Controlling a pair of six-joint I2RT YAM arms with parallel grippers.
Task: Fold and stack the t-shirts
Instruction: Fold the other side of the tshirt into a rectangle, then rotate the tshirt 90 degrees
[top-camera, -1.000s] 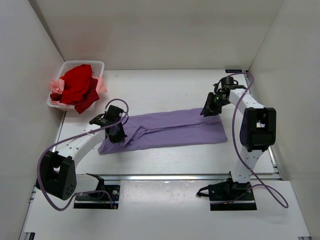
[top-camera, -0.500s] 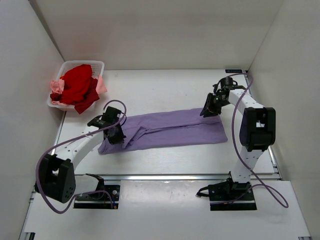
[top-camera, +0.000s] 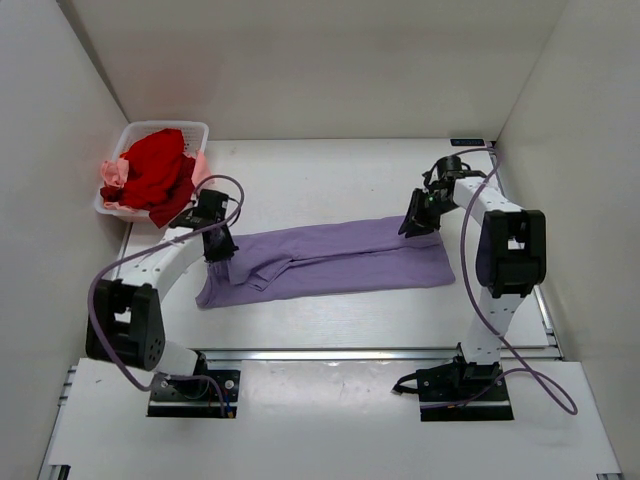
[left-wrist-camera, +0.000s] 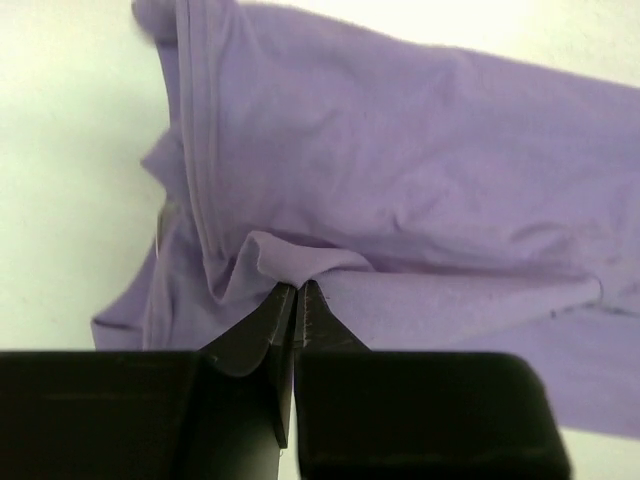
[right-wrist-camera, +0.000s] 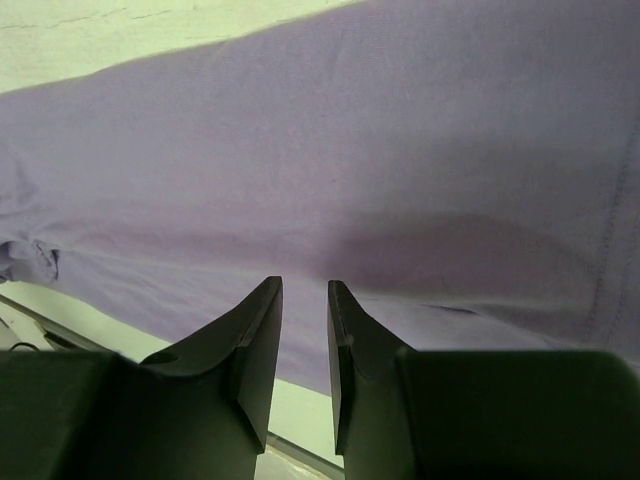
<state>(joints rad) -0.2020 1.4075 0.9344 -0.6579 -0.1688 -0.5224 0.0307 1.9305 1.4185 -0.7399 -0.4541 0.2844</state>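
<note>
Centrally on the white table (top-camera: 330, 180) lies the lavender t-shirt (top-camera: 340, 260), folded into a long, narrow band. Its long axis runs left to right across the overhead frame with a slight tilt: the left end sits lower, toward the bottom left, and the right end higher, toward the middle right.

The left gripper (top-camera: 222, 250) hangs over the upper edge of the shirt's left end. In its wrist view the left gripper (left-wrist-camera: 297, 295) has its fingers almost together, with only a thin slit between them. A small raised pleat of the lavender t-shirt (left-wrist-camera: 420, 170) peaks right at the tips, but I cannot tell whether the cloth is actually pinched. A stitched hem band runs down the upper left of that view.

The right gripper (top-camera: 415, 225) stands at the upper edge of the shirt's right end. Its wrist view shows the right gripper (right-wrist-camera: 302, 290) partly spread. Nothing sits between its fingers, and the lavender t-shirt (right-wrist-camera: 350, 150) lies flat below.

At the upper left of the overhead frame, the white plastic basket (top-camera: 165, 126) holds the crumpled red t-shirt (top-camera: 155, 175). The pale pink t-shirt (top-camera: 112, 176) shows beside and under it.
</note>
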